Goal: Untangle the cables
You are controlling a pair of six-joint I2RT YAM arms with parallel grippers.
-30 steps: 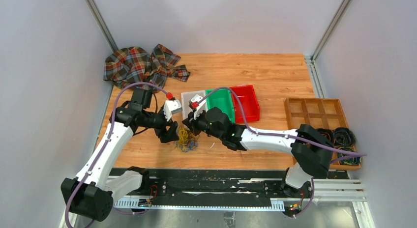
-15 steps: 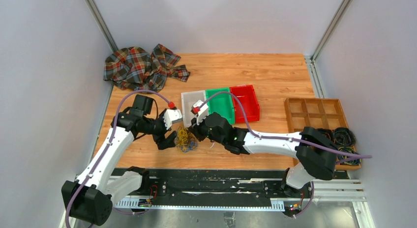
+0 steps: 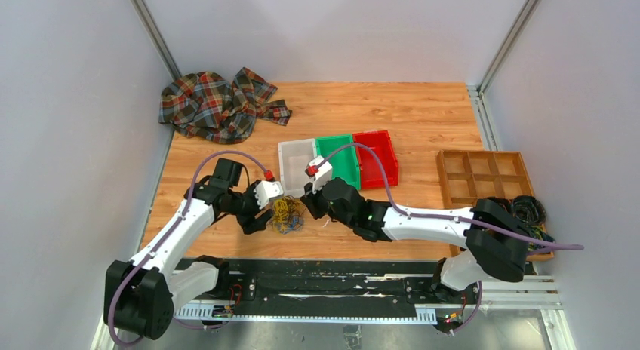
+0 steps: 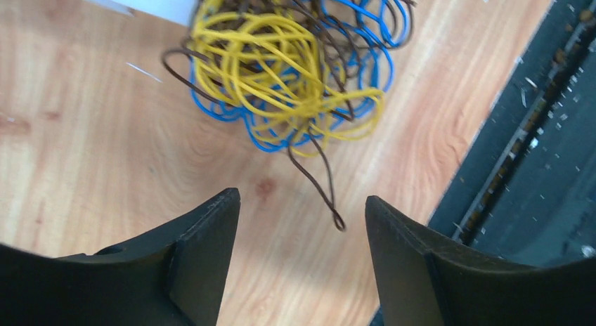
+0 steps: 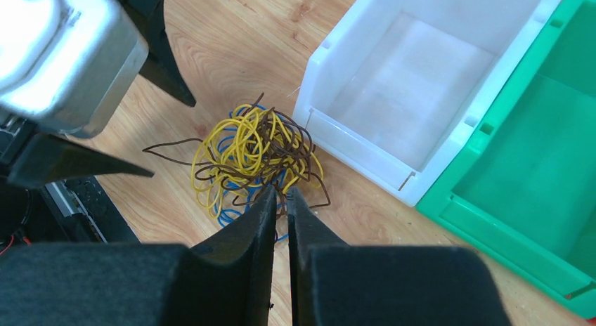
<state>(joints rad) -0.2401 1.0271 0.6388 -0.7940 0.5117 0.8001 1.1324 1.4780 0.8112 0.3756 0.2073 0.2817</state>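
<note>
A: Where's the mess rn?

B: The cables [image 3: 285, 214] lie in one heap on the table [image 3: 423, 116], at 7 o'clock from the white bin [image 3: 296, 165]. Yellow, blue and brown strands, all knotted tog. The left gripper [image 3: 256, 219] is at the heap's 9 o'clock, the right gripper [image 3: 311, 207] at its 3.

A: Jaws?

B: Left gripper is wide apart w/ nothing btwn, low over the wood. Right gripper is nearly together, only a thin slit. In its own cam its tips are at the heap's 6 o'clock edge. Can't tell if a strand is pinched there.

A: So how to do the pull well?

B: IMO one side pins, the other draws. In the left cam a brown strand [image 4: 338, 224] trails out of the heap toward 5 o'clock, and its loose end lies just ahead of the left fingers. Easiest pick. Close on that end only, not the bundle.

A: And the right?

B: Prob. best to press the heap down or grip one of the yellow ones. Then pull apart slow along 9–3, low over the table. Thin wire slips, so pinch deep in the pads. Watch the bin wall at the heap's 1 o'clock. It's just beside the heap, so a loop could snag on it.
</note>
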